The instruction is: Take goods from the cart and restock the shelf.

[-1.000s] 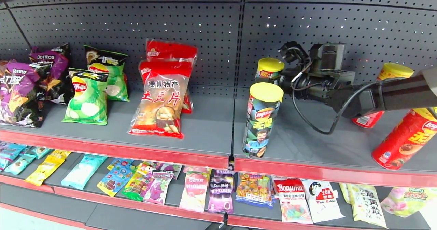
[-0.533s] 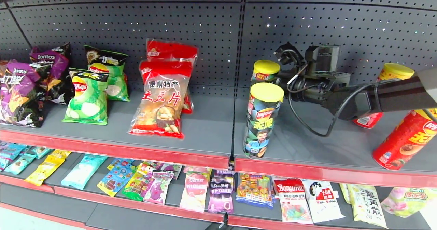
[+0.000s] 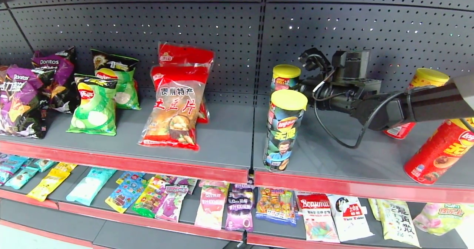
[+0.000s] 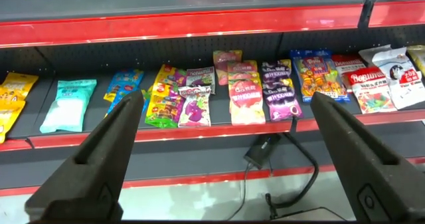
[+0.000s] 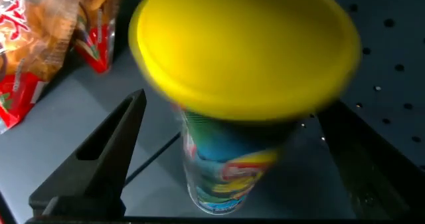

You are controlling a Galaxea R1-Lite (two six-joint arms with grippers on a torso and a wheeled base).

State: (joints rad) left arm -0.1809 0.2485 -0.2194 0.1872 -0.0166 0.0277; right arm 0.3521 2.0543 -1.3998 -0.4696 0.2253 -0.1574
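1. At the back of the upper shelf, the right pincer straddles a yellow-lidded can. Its fingers are spread wide with a gap on each side, so it's open, not clamped.
2. That can stands upright, just behind the front can, and the pair make a neat row by the shelf divider.
3. So this placement looks all but done. I'd say what's left here is backing the arm out without clipping either can.
4. The left pincer hangs low with nothing in it, jaws wide apart, facing the lower shelf of sweets.
5. Over on the right, the red cans stand upright and want no straightening.
6. Bigger picture: one can home, and more trips to the cart are likely. How many goods remain, I can't tell.
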